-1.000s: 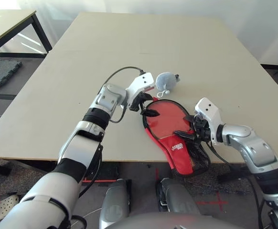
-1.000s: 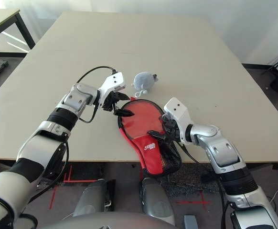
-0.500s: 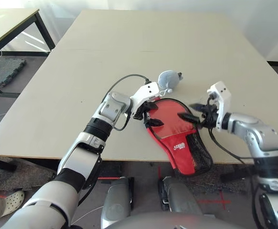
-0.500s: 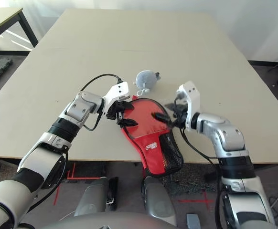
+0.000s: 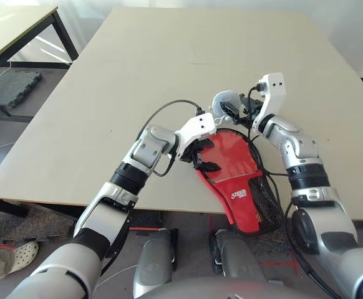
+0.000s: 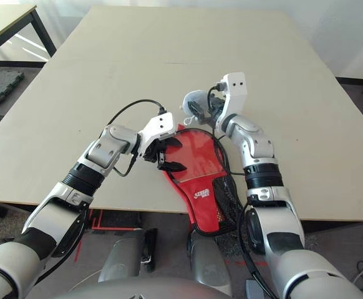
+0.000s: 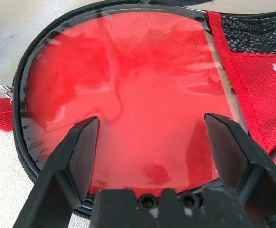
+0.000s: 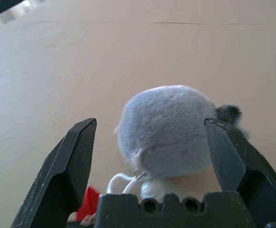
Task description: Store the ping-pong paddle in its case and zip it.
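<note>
The case (image 5: 234,168) is lying red side up at the near edge of the table (image 5: 169,68), its round head on the tabletop and its narrow handle end, with the black mesh pocket (image 5: 266,199) and white logo (image 5: 239,195), hanging out past the edge toward the robot. Through the clear window on the round part a red face is showing — the ping-pong paddle (image 7: 128,95) is sitting inside, though its handle is hidden from where I am standing. The black zipper edge is running around the head of the case; I cannot tell how far it is zipped.

The left gripper (image 5: 200,156) is hanging over the left side of the case's round head, its two black fingers (image 7: 78,147) spread wide apart and gripping nothing; the wrist view is looking straight down between them onto the red window.

The right gripper (image 5: 234,112) is reaching across just beyond the far rim of the case, toward the small grey plush whale (image 8: 169,130) that is sitting on the table right beside it. Its fingers are also standing wide open — the whale is lying between them in the wrist view, but neither finger is touching it. A white cord (image 8: 121,183) is trailing from the whale toward a bit of red fabric.
</note>
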